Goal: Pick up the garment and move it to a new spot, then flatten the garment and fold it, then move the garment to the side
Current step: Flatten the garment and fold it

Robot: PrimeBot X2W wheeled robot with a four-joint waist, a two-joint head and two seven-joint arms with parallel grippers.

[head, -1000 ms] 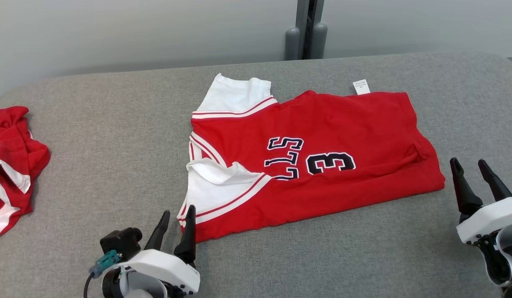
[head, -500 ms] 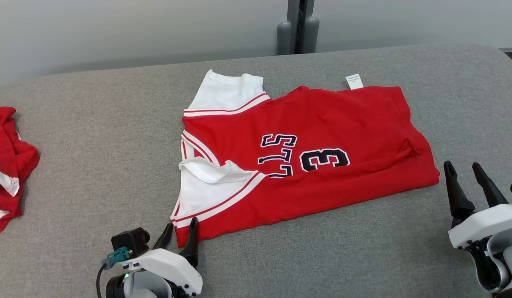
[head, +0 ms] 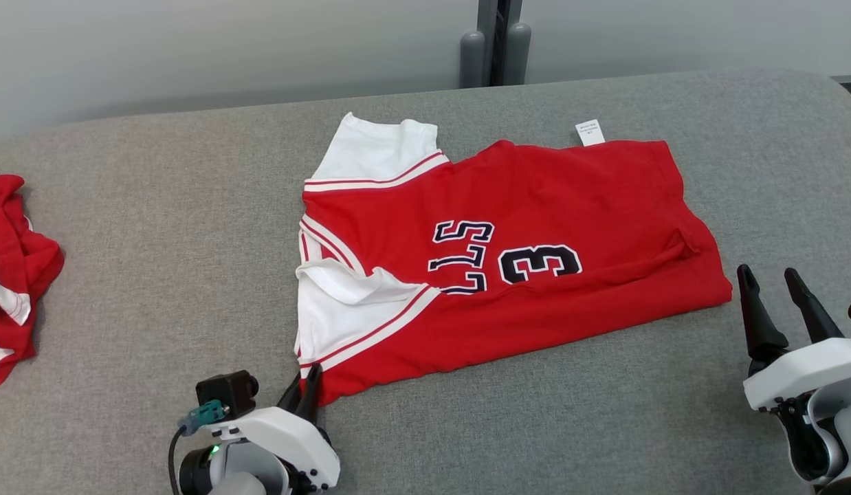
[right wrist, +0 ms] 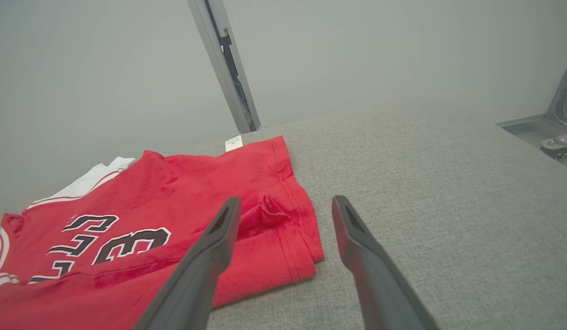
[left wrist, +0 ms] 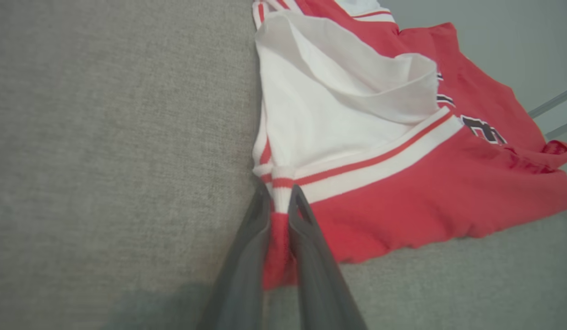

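Spread across the middle of the grey fabric-covered tabletop, in the head view: a red jersey-style garment with white sleeves, striped trim and dark lettering, sleeves to the left, hem to the right, mostly flat, creased near the right edge. Near white sleeve folded over on itself. At the garment's far edge, a small white label. Well apart at the tabletop's left edge, a crumpled red and white cloth. Behind the tabletop, a grey upright post against a pale wall.

Left gripper at the garment's near-left corner, dark fingers drawn narrow. Closer in the left wrist view: left gripper pinching the red corner just below the striped trim, cloth squeezed and bunched between the two fingers, white sleeve puffed up beyond.

Right gripper at the lower right, just beside the garment's right edge; contact with the cloth not tellable. Clearer in the right wrist view: right gripper spread wide and holding nothing, one finger in line with the puckered hem, the other over bare tabletop; also the label at the far edge, and a metal bracket past the tabletop's far corner
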